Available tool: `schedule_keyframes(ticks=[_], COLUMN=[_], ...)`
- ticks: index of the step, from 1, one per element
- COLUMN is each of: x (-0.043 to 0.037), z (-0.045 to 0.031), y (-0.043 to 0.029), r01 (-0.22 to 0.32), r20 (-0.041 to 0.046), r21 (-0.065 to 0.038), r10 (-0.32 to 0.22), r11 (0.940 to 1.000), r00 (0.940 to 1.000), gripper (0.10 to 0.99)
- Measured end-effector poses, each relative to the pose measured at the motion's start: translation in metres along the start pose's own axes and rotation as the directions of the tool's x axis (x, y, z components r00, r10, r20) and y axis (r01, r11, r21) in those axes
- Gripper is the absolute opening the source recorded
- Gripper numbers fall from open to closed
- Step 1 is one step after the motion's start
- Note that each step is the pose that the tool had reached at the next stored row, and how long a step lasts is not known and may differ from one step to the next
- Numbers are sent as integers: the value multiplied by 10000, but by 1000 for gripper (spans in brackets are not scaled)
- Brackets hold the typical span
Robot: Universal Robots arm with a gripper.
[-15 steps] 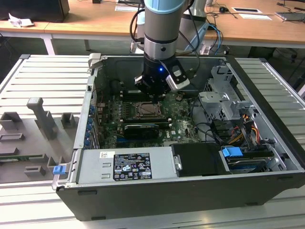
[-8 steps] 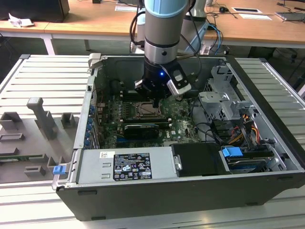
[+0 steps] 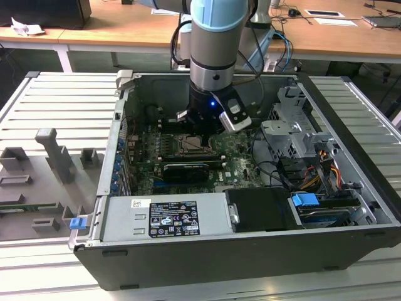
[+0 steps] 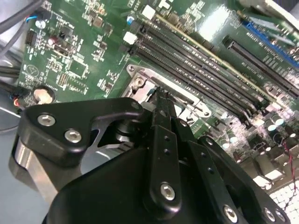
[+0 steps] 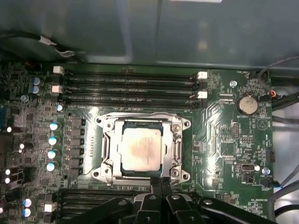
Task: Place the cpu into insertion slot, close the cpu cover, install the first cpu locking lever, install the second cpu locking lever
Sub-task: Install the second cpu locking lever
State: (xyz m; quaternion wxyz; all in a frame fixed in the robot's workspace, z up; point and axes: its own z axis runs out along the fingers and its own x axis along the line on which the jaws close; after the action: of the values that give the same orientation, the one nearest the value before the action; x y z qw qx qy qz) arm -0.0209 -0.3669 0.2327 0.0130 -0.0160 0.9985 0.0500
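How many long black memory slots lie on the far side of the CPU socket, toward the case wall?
4 memory slots, stacked parallel between the insertion slot and the case wall. More run beside the gripper, partly hidden.

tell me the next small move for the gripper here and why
Probably a short descent onto the socket's edge. In the first wrist view the cpu already sits in the insertion slot with the cpu cover lying flat around it, and the gripper, fingers together, hangs just at the frame's near edge, so the locking-lever work looks like what remains.
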Motion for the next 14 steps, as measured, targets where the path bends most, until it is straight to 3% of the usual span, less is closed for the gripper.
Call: schedule_keyframes(ticks=[3, 6, 8, 14], x=[52, 172, 297, 449], z=[-4, -9, -15, -15], y=[-28, -41, -74, -118], r01=[5, 6, 4, 3], r20=[0, 0, 1, 4], r21=[-3, -3, -4, -51], r10=[-5, -6, -4, -3], r11=[10000, 10000, 10000, 10000], r00=[10000, 10000, 10000, 10000], gripper=[106, 106, 106, 106])
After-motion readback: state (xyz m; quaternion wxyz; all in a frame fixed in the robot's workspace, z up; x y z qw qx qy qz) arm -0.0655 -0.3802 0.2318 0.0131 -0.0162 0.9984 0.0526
